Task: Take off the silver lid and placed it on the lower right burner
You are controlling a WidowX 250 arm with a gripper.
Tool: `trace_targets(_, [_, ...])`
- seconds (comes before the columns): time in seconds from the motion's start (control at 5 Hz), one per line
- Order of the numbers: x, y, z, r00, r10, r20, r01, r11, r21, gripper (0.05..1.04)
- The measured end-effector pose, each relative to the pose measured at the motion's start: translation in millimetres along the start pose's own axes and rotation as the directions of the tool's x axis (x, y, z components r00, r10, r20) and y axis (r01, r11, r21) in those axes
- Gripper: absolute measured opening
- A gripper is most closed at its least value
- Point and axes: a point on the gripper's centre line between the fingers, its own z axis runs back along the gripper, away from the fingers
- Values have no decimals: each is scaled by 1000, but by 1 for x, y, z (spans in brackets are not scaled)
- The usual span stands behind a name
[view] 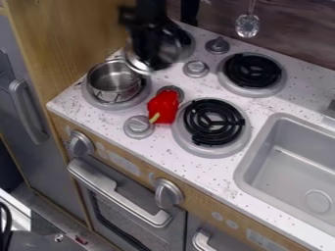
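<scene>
Pot [116, 79] on lower left burner [103, 103], pepper [163, 106] between it and lower right burner [213, 123], sink [284, 169] farther right

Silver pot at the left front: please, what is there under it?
Under the silver pot is a stove burner: its round grey rim shows around the pot's base. The middle of the burner cannot be seen, because the pot covers it.
</scene>
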Motion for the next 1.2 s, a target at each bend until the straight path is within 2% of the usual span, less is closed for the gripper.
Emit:
trace_targets(0.2, [-21, -43, -19, 993, -93, -66, 91, 995, -33, 253])
trace_targets(0.4, [-48, -84, -36, 974, -189, -124, 184, 982, -51, 253])
trace_targets(0.6, [-47, -107, -38, 966, -236, -107, 231, 971, -57, 253])
trace_targets(1.2, [-5, -118, -58, 969, -216, -116, 209, 976, -68, 253])
